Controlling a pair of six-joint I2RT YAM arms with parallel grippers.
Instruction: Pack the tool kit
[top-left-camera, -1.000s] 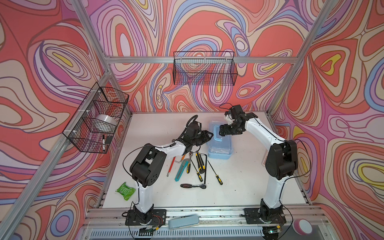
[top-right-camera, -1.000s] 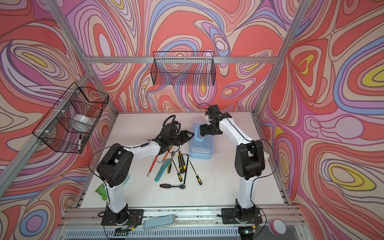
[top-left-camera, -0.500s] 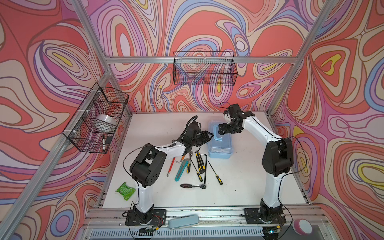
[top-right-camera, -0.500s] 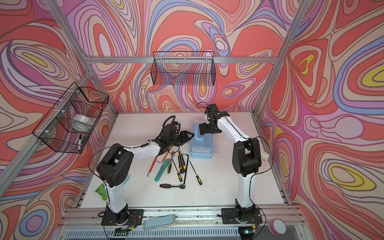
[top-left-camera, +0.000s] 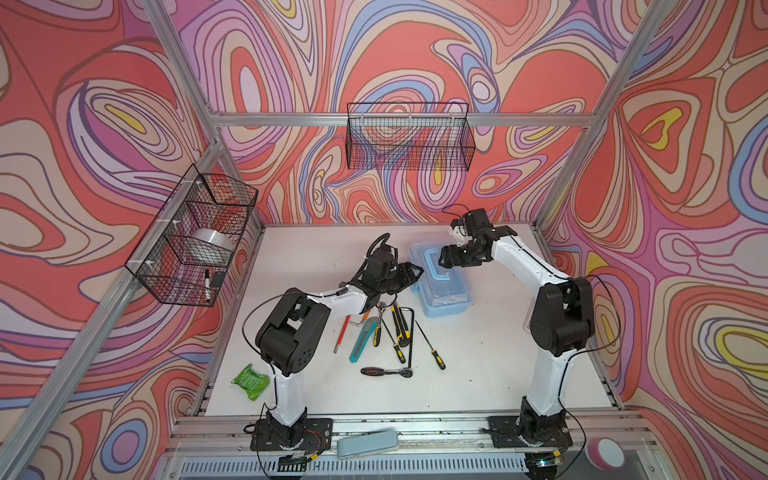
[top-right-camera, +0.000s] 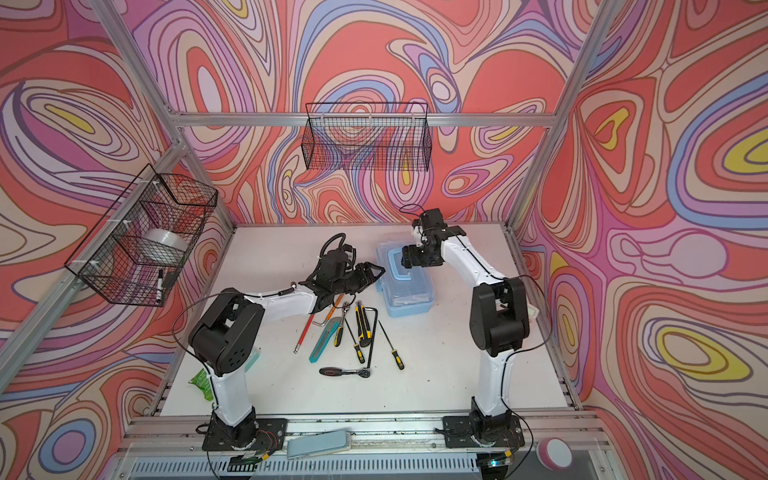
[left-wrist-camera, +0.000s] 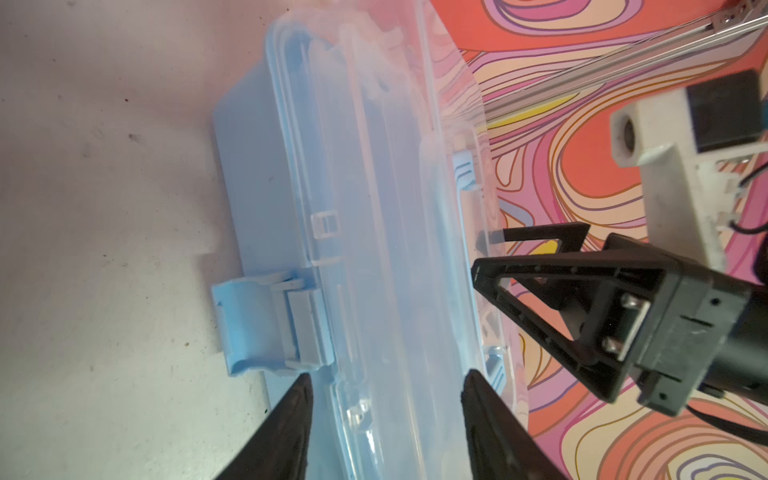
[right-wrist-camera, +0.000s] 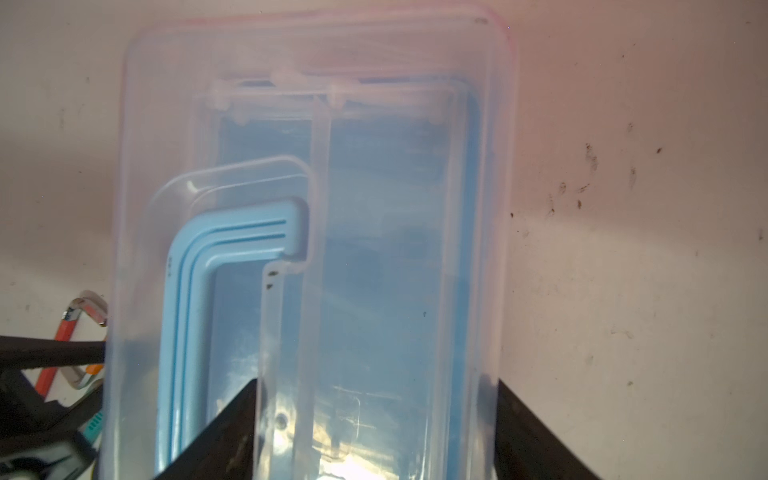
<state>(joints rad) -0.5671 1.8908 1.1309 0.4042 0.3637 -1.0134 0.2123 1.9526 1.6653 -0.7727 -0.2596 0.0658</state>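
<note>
We are opening the closed light blue rectangular clear-lidded plastic case (top-left-camera: 444, 286), sitting on the white table (top-left-camera: 490, 357) beside loose tools (top-left-camera: 399, 320); right hand is gripping its lid, left hand (left-wrist-camera: 386, 376) is beside it part open, gripping nothing; next move is calling for lifting its lid open

A robot lab cell: silver aluminium frame (top-left-camera: 399, 119), swirl-patterned red-and-purple wall panels (top-left-camera: 104, 104), two black-and-white robot arms (top-left-camera: 559, 316) on a white tabletop (top-left-camera: 478, 353).
</note>
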